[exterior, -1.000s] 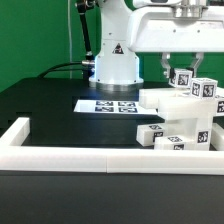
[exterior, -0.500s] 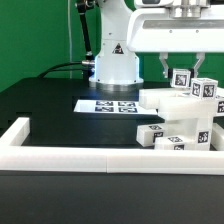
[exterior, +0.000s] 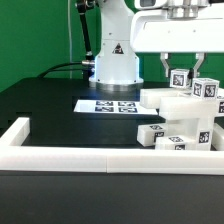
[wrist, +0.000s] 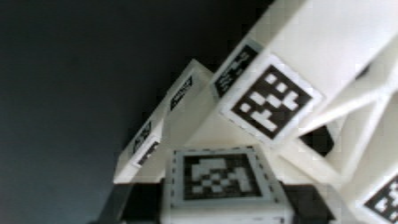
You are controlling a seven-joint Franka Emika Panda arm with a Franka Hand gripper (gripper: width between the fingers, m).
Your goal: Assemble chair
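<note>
At the exterior view's right, the fingers (exterior: 177,68) pinch a tagged cube (exterior: 182,79) atop the chair (exterior: 180,118); seating it squarely seems next.

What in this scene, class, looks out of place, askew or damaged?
Nothing stands out. The chair parts sit stacked squarely against the border rail, with no visible cracks or fallen pieces. The marker board lies flat on the table. The end effector is shut on a tagged cube atop the stack.
</note>
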